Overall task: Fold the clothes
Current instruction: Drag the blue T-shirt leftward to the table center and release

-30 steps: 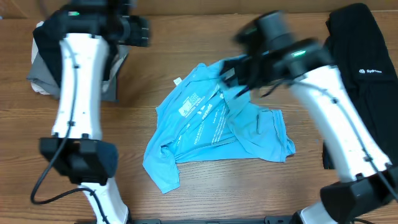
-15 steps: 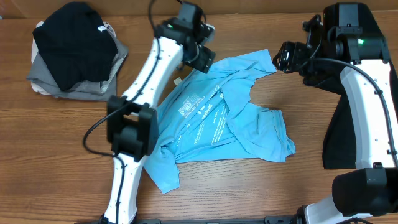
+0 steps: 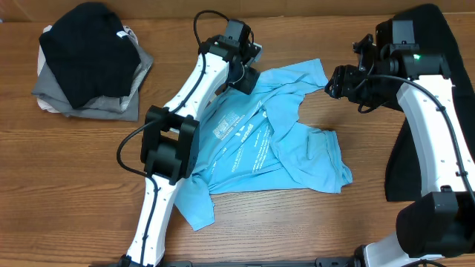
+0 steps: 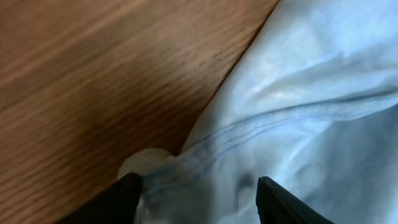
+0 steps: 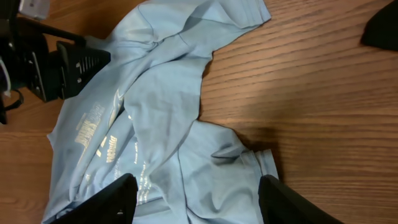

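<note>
Brown wooden table (image 3: 297, 222): crumpled light-blue short-sleeved T-shirt with white print (image 3: 260, 152) lies mid-table, not yet folded. Step, likely: spreading it flat. Left gripper (image 4: 199, 196): fingers apart, straddling bunched hem at far edge. Right gripper (image 5: 198, 199): wide, empty, above far sleeve. Next move calls for both to pinch fabric and draw apart.

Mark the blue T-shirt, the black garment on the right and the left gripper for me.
blue T-shirt (image 3: 251, 142), overhead, on its printed text.
black garment (image 3: 401, 167), overhead, on its lower left part.
left gripper (image 3: 247, 80), overhead, between its fingertips.
</note>
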`<act>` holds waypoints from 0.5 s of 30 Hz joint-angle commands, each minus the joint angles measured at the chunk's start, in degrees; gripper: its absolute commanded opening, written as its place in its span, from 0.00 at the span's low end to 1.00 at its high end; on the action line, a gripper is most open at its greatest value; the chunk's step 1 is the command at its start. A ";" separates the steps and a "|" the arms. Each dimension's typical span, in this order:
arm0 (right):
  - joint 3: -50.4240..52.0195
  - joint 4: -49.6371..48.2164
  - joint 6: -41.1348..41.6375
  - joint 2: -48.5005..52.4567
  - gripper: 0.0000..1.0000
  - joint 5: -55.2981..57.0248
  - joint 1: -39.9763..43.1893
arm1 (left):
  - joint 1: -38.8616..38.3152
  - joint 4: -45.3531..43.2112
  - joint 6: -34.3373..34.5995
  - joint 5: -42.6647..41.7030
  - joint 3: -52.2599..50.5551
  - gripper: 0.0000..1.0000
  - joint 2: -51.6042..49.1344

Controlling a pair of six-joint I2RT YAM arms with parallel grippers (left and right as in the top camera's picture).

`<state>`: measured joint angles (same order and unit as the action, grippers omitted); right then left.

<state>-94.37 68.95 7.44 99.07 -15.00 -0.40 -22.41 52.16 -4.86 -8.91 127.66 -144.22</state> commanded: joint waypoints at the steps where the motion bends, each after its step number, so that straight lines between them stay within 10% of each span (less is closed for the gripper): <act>1: 0.24 -0.87 -0.39 -0.68 0.65 0.20 -0.07 | 0.11 1.25 -0.24 2.03 0.70 0.63 -2.54; 4: 0.24 -1.25 -0.39 -0.68 0.66 0.20 -0.07 | 0.11 1.64 -0.24 2.03 0.70 0.52 -3.28; 8: 0.24 -1.84 -0.39 -0.68 0.64 0.20 -0.07 | 0.83 2.19 3.76 6.19 2.23 0.04 -2.25; 15: 0.24 -2.80 -0.39 -0.57 0.43 0.22 -0.07 | 5.38 9.66 8.33 11.04 15.21 0.04 0.76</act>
<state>-94.37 66.59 7.44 99.07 -15.00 -0.40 -20.80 59.99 0.34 -1.63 134.72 -145.97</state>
